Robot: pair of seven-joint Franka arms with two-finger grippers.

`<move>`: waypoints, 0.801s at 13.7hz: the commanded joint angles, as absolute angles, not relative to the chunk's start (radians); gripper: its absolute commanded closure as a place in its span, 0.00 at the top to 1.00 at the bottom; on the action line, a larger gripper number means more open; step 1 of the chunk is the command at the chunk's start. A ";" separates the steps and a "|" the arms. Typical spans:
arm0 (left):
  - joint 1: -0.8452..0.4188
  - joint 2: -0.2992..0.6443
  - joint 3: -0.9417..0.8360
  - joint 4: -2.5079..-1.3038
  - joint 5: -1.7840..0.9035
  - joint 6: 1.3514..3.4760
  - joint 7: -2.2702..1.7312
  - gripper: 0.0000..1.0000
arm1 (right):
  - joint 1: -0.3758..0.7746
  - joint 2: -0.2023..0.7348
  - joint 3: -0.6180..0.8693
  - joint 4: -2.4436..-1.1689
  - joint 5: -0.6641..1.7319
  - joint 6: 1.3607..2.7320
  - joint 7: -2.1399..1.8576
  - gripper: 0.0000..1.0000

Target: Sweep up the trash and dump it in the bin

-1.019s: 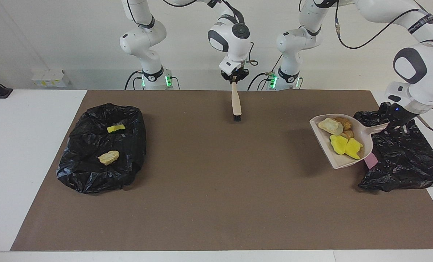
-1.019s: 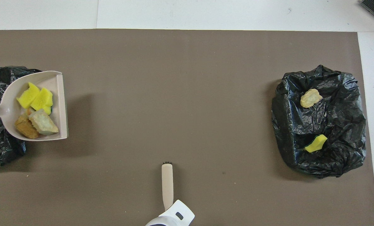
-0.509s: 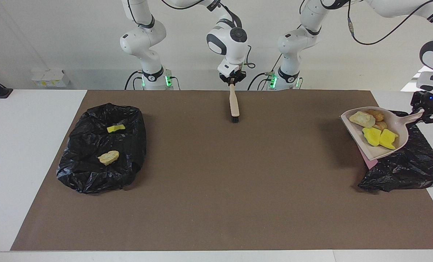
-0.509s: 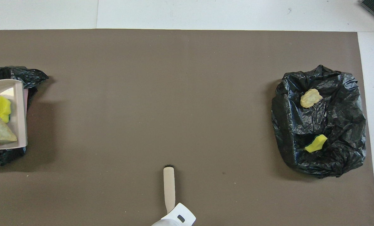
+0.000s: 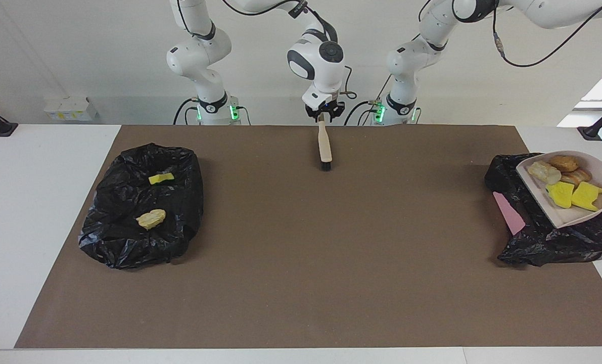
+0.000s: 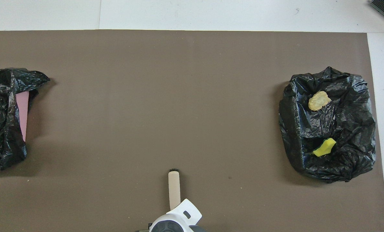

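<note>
Dustpan [image 5: 563, 216] with trash [image 5: 561, 194] has shifted to the frame edge over the black bag [image 5: 543, 242]. Left fingers out of frame, closed on the dustpan. Right fingers [image 5: 324, 112], top centre, at the brush [image 5: 324, 146] tip, can't tell if gripping.

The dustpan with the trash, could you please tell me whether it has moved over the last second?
Yes. The dustpan has shifted toward the left arm's end of the table, now over the black bin bag.

The right gripper [image 5: 323, 114] stands at the hand brush [image 5: 324, 145] handle top. Below it the brown mat [image 5: 301, 263] is bare. The bin bags [image 5: 141, 205] [image 5: 548, 237] flank it at the table ends, the dustpan [image 5: 566, 187] over one.
</note>
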State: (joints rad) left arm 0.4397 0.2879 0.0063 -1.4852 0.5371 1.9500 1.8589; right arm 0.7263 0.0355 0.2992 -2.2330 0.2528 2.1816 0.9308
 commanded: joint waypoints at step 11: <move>0.305 0.285 0.003 -1.456 1.032 1.847 1.556 0.00 | 0.182 -0.135 0.293 -1.881 0.175 1.760 0.712 1.00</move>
